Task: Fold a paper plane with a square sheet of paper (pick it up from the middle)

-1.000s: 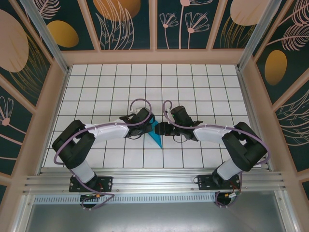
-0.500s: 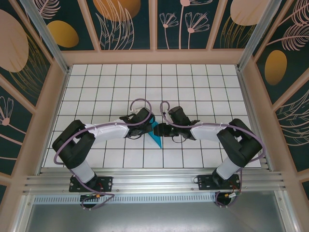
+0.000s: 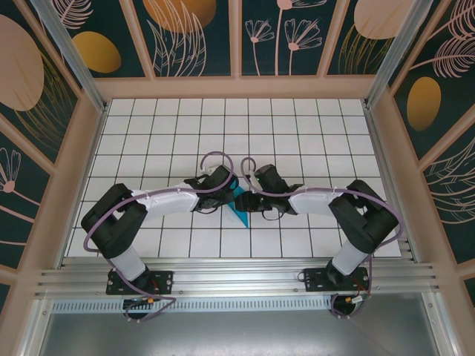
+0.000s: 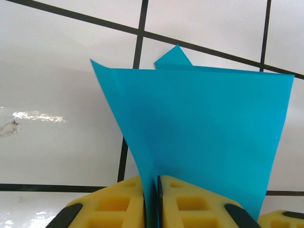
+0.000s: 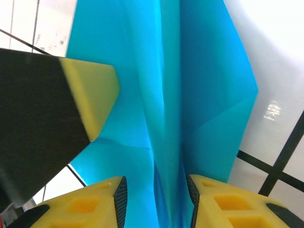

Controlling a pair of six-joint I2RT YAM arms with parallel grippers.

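My left claw [image 4: 151, 202] pinches the teal paper [image 4: 199, 128], creased into a standing pointed fold, while my right claw [image 5: 156, 197] sits part-open astride its ridge.

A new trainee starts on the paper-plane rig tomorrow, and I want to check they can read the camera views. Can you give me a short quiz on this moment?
1. True or false: the left gripper is clamped shut on the teal paper.
2. The right gripper has its pads: A) apart, one on either side of the paper's raised fold; B) pressed together with nothing between them; C) both on one side of the paper.
3. Short answer: which gripper's jaws stand wider?
Key: 1 true; 2 A; 3 the right.
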